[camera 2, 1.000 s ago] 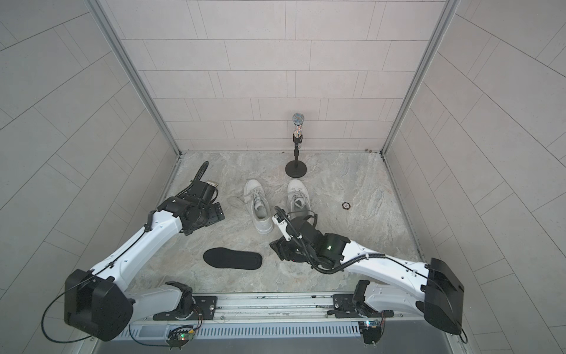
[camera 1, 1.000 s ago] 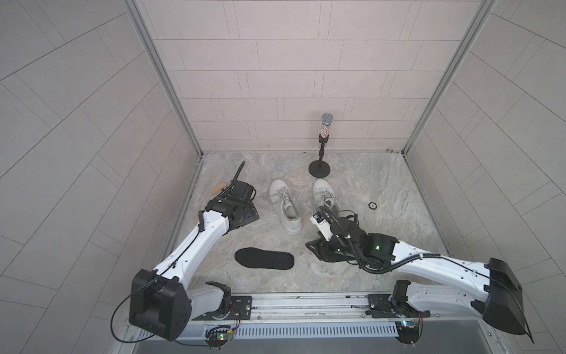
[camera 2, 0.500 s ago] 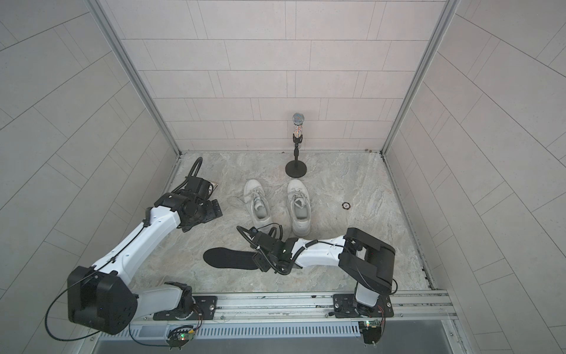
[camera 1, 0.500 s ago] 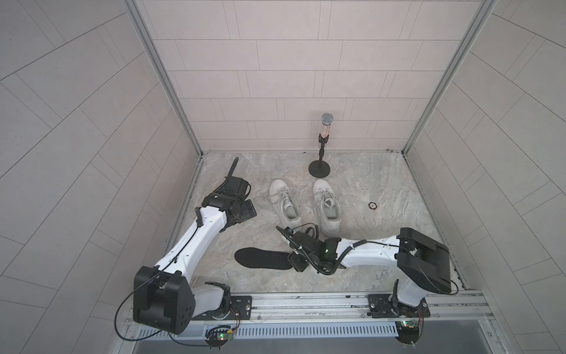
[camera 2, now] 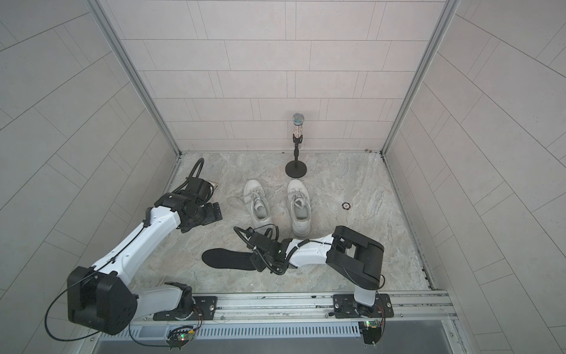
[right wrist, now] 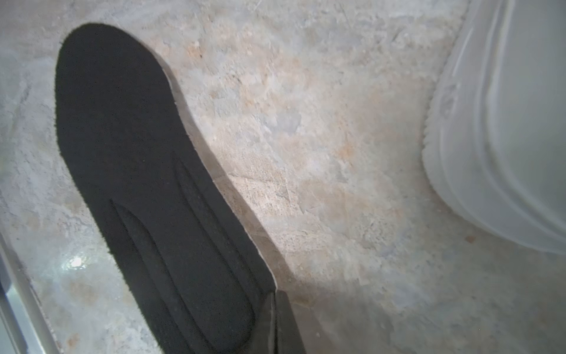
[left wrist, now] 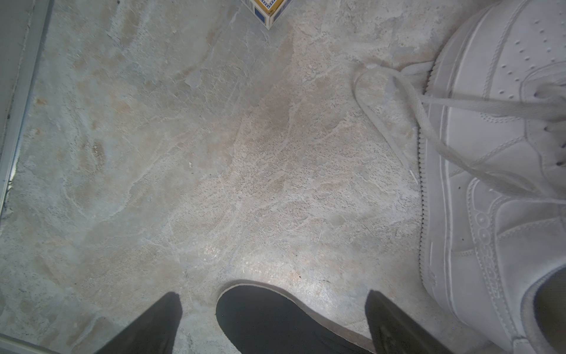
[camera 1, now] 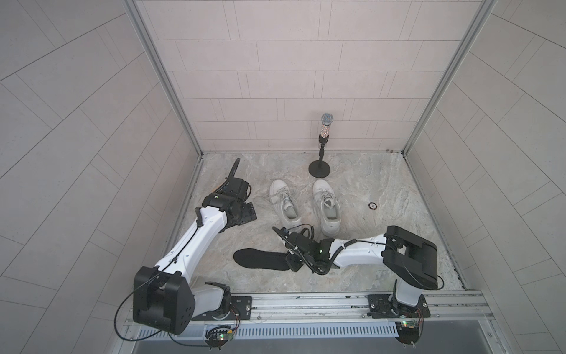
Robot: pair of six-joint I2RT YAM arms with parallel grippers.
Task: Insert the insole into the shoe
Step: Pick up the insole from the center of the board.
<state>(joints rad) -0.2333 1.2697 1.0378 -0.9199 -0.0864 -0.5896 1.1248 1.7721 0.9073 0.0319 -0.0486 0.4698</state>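
A black insole [camera 1: 260, 259] [camera 2: 228, 259] lies flat on the stone floor, in front of two white shoes [camera 1: 284, 203] [camera 1: 326, 208]. My right gripper [camera 1: 289, 260] [right wrist: 275, 302] is low at the insole's right end, its fingers pressed together on the insole [right wrist: 147, 171] edge. The heel of a shoe [right wrist: 505, 122] shows beside it. My left gripper [camera 1: 245, 211] [left wrist: 272, 294] stands open over the floor, left of the left shoe [left wrist: 490, 184]. In the left wrist view a dark rounded flat end [left wrist: 260, 318], like an insole's, lies between its fingers.
A microphone on a round black stand [camera 1: 320, 153] is at the back wall. A small ring [camera 1: 372, 205] lies right of the shoes. A small box [camera 2: 214, 184] [left wrist: 269, 12] sits beyond the left gripper. Tiled walls close three sides; a metal rail [camera 1: 306, 303] runs along the front.
The right arm swung left from in front of the shoes down to the insole's right end, and its gripper went from open to shut. The left arm drew slightly left and back.
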